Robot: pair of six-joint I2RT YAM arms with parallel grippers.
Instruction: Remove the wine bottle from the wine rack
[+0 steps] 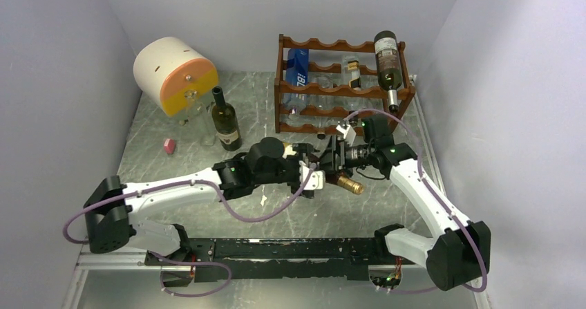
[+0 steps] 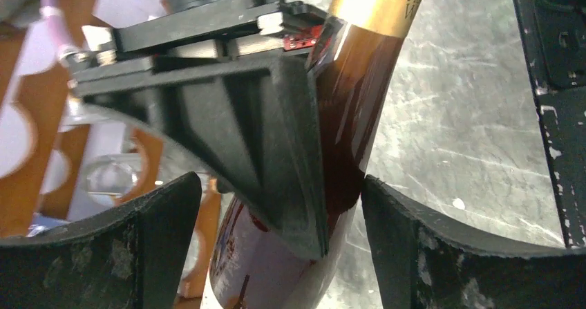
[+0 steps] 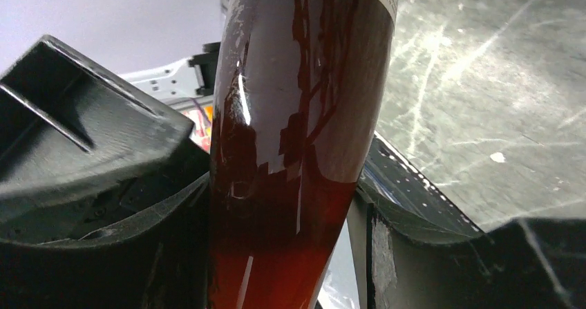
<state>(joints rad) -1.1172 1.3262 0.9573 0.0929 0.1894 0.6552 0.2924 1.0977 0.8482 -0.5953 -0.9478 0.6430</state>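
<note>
Clamping the dark amber, gold-necked glass wine bottle (image 3: 297, 150), your right jaws close on its body; your left jaws straddle it, spread wide, before the reddish-brown scalloped wooden rack (image 1: 282, 81).

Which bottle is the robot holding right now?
The brown bottle with the gold top, in the right gripper. The green bottle stands free on the table; others lie in the wine rack.

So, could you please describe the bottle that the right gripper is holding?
Start at the wine rack at the back. Just in front of it, the right gripper clamps a dark bottle. Only it has a gold-foil neck.
</note>
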